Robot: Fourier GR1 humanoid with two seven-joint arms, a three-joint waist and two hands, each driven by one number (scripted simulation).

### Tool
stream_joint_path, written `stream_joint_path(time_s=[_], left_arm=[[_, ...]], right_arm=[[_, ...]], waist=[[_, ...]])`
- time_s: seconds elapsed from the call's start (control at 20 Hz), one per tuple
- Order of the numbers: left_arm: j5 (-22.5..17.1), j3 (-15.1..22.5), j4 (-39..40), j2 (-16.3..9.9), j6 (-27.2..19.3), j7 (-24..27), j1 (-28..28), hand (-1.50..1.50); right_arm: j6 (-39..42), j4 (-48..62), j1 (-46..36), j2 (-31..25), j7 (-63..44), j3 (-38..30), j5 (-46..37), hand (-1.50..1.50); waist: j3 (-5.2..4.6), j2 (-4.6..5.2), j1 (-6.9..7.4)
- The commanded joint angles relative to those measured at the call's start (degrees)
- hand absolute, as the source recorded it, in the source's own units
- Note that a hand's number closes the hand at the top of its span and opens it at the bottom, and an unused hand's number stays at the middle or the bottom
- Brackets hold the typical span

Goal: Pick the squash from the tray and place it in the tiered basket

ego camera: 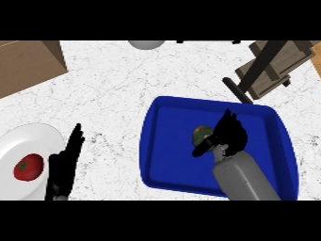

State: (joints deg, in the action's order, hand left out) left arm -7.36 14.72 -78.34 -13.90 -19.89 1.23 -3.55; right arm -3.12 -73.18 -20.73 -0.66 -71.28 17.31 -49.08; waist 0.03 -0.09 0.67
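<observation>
The small, rounded, olive-green squash point(202, 133) is lying inside the deep blue rectangular plastic tray point(164, 160), a little above the tray's middle. The right hand point(228, 134) is sitting directly at the squash's three o'clock, touching it, fingers pointing toward twelve o'clock and the thumb dipping down toward seven o'clock along the squash's lower edge. The fingers are partly curving round the squash's right side, but whether they are truly closing on it cannot be told. The grey forearm is coming in from six o'clock across the tray's near rim.

At one o'clock from the tray, the brown wooden tiered basket with dark posts point(274, 66) is standing on the white marbled surface point(121, 94), its dark foot just beside the tray's far rim. At nine o'clock, well apart, a round white plate point(10, 150) is carrying a red tomato point(28, 167). The left hand point(65, 160) is resting open beside the plate, fingers straight, pointing to twelve. A brown cardboard box point(17, 66) is sitting at eleven o'clock, and a pale rounded object point(146, 44) is peeking in at twelve.
</observation>
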Motion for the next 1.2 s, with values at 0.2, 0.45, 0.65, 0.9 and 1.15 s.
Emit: stream_joint_path(time_s=[0.2,0.45,0.65,0.9,1.15], left_arm=[[-1.4,-2.4,2.4,-1.5,3.6,-1.8,4.0,0.00],[1.8,-0.3,0.6,1.3,0.1,-1.8,1.4,0.00],[-0.6,-3.0,-2.4,-1.9,3.6,-0.5,-2.4,0.00],[1.8,-1.5,0.0,2.2,-0.5,-1.0,-1.3,0.00],[0.7,-2.6,-1.8,0.6,0.9,-2.1,-2.0,0.00]], right_arm=[[-6.2,4.3,-1.9,0.6,-13.1,2.7,1.9,1.50],[-8.2,6.5,-1.0,0.6,-7.7,4.0,1.3,1.50],[-3.4,7.9,-1.0,0.3,-4.4,3.6,-4.5,1.50],[12.6,-9.1,1.4,-11.5,-0.3,-1.3,2.6,1.50],[22.5,-23.5,3.8,-23.4,1.2,-8.9,9.4,1.50]], waist=[[-0.05,0.23,-0.12],[-0.02,0.17,-0.15],[-0.05,0.03,-0.29],[-0.13,-0.51,-2.33],[-0.17,-0.82,-3.29]])
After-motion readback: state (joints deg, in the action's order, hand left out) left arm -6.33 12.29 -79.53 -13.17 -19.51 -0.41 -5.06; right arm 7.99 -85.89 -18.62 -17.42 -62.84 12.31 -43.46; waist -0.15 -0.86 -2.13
